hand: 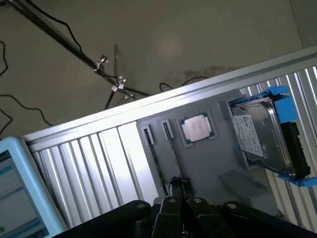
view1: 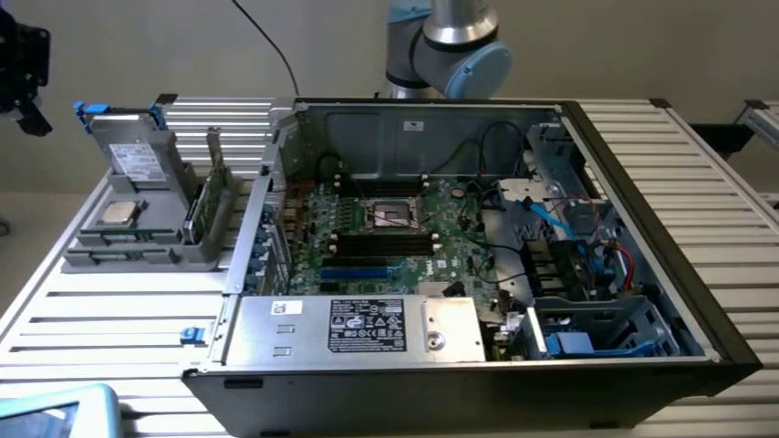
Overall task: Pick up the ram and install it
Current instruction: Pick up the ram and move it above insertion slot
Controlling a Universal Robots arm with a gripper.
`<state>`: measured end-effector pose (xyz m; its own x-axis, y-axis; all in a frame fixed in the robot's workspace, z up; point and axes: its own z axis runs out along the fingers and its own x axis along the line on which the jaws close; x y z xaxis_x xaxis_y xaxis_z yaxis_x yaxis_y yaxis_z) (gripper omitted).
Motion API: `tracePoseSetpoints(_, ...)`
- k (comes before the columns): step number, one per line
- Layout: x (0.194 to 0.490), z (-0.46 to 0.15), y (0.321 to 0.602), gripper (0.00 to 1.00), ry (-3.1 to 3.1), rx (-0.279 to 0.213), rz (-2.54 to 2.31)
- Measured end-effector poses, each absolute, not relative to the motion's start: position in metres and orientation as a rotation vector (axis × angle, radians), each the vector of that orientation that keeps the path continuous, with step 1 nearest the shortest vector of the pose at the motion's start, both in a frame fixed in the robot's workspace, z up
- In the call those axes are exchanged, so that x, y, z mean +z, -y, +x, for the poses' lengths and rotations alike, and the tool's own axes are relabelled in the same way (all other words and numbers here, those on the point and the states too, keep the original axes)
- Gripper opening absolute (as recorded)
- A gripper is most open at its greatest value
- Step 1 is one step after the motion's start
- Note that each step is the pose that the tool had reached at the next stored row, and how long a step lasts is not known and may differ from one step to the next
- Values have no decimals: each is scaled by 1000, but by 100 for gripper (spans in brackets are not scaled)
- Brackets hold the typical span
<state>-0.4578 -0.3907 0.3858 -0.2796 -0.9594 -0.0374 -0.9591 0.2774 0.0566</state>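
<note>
The robot's silver-grey tubular arm has thick round joints, one closed by a pale-blue cap. The matte black metal claw has angular linkage bars joined at small round pins.

Your exterior view looks steeply down over the whole computer case and the gray holder at the exterior view's left, while your wrist view faces down on that shared holder from nearer.

Plain workroom, evenly lit.
A bare beige wall runs across the top of the exterior view, with a black cable hanging down it left of centre. A ribbed pale metal counter spreads below. The wrist view catches dull grey-brown floor crossed by dark cables.
</note>
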Motion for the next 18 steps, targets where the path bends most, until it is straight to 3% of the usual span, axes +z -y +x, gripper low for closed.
tracePoseSetpoints(18,386,-459,389,11,2401,-82,2033)
